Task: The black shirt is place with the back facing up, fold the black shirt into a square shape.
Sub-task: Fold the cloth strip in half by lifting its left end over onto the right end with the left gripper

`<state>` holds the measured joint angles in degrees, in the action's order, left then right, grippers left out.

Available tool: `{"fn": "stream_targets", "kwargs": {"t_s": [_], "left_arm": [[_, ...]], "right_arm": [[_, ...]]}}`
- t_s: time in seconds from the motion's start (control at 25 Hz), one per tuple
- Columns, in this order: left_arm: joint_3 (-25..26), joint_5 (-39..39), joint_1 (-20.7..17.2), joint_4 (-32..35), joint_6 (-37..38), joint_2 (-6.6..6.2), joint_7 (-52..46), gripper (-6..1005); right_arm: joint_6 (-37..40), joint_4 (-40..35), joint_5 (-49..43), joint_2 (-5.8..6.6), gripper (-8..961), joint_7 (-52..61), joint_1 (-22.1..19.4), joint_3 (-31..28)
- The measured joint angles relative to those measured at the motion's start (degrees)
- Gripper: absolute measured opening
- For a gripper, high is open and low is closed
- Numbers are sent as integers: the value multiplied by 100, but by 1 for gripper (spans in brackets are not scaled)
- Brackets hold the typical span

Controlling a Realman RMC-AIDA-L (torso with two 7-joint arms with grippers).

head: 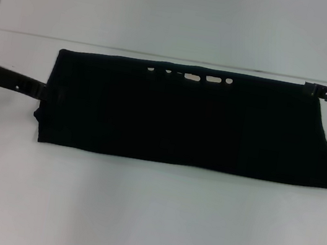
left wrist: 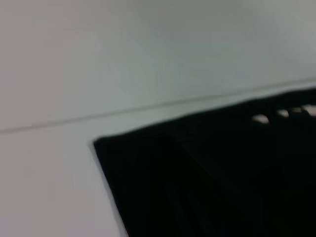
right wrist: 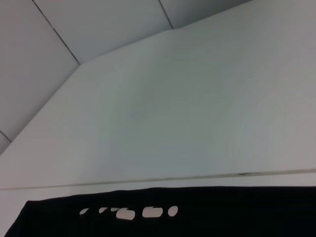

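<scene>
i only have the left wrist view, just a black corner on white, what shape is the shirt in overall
Observer: In the head view the black shirt lies as a long band across the white table.
Operator: where are the arms
Observer: The left gripper is at the band's left end.
Operator: and the right one
Observer: The right gripper is at the far right corner.
Operator: any print showing
Observer: White lettering peeks out along the far edge.

A white table point(head: 147, 220) is seen across the lower part of the head view, and behind it another white table top, met along a thin seam; panel joints are seen on the wall in the right wrist view
</scene>
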<state>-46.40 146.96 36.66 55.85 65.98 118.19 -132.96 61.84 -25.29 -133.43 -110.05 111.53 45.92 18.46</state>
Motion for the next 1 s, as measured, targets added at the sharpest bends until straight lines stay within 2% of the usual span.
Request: {"fn": "stream_targets", "kwargs": {"t_s": [0.24, 0.32, 0.36, 0.56, 1.0], "left_arm": [[1, -13, 191, -182, 105, 4, -284, 899], [17, -24, 321, -312, 239, -36, -471, 900], [41, -29, 469, -515, 362, -99, -609, 900], [44, 4, 680, -947, 340, -158, -697, 900], [13, 11, 636, -1242, -339, -133, -773, 899]], "right_arm": [[3, -14, -26, -9, 832, 35, -5, 55], [3, -14, -28, 9, 833, 79, -5, 98], [5, -22, -29, 17, 833, 115, -5, 142], [-43, -27, -37, 19, 834, 120, -9, 172], [-143, 9, -42, 4, 832, 123, -36, 255]]}}
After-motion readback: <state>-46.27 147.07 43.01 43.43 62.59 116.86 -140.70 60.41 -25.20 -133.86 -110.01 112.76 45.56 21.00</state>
